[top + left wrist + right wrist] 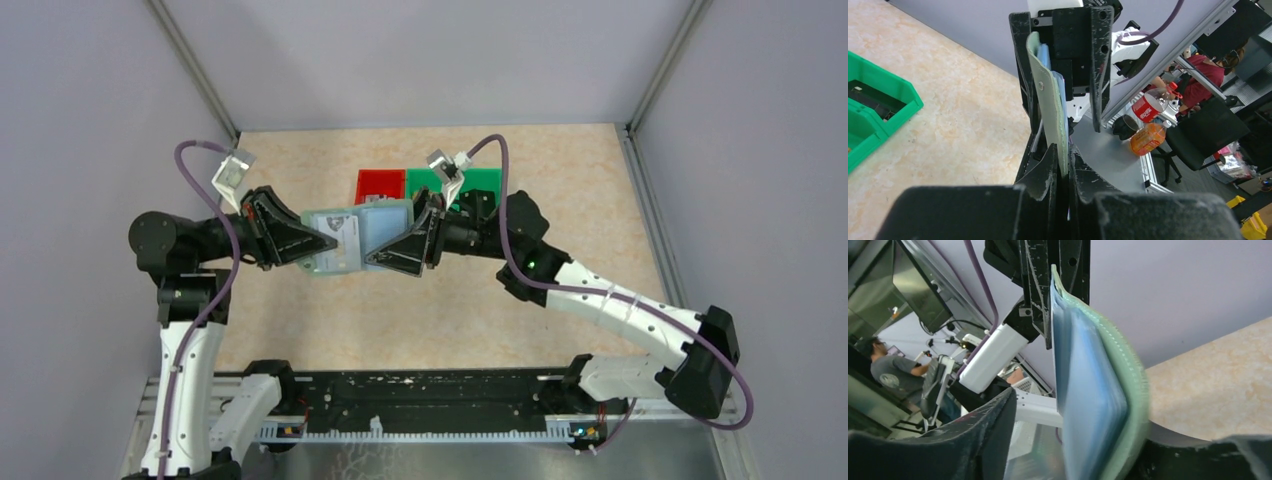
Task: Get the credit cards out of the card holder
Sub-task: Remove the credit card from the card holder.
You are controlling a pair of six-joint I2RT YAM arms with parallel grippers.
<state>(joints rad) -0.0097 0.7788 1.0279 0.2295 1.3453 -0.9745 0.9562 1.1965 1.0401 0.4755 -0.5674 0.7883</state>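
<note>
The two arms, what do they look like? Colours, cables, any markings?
Both match: the left arm and right arm have white links between black joints, each with a purple cable looping alongside. The left gripper and right gripper are black with scuffed triangular fingers. A small green light glows on the right arm.

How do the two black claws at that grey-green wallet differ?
The left gripper is pinched shut on an edge of the grey-green folding card holder; the right gripper stands open around its opposite end. Left reaches from the left, right from the right. Both are black, two-fingered.
</note>
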